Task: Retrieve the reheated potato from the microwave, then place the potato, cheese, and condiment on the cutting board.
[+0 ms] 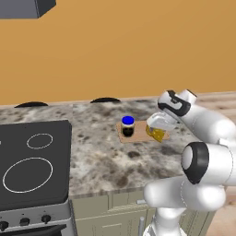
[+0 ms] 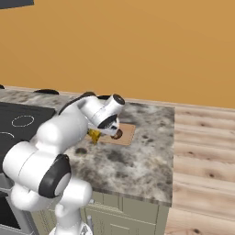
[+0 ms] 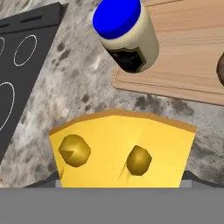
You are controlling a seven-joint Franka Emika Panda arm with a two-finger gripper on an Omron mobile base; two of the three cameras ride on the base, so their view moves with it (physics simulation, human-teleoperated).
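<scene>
The cutting board (image 1: 138, 134) is lying flat on the speckled stone counter (image 1: 101, 156), to the right of the black stovetop (image 1: 32, 161). The condiment jar (image 1: 127, 126) is standing upright on the board's left part, its blue lid uppermost. In the hand view the jar (image 3: 127, 37) is sitting just inside the board's near-left corner (image 3: 183, 57).

The potato (image 2: 118, 134) is resting on the board, partly hidden behind the wrist in the right base view; in the hand view only a dark sliver of it (image 3: 220, 69) is showing at the right edge.

The cheese (image 3: 122, 151) is sitting between the fingers of the gripper (image 1: 159, 133) (the yellow wedge is filling the lower half of the hand view, and the finger tips behind it are not distinguishable). In the left base view the cheese (image 1: 156, 132) is appearing at the board's right end, directly under the hand. In the right base view a yellow corner (image 2: 94, 136) is protruding left of the wrist.

Whether the jaws are clamping the wedge or standing slack around it cannot be told. Whether the cheese is touching the board cannot be told either.
</scene>
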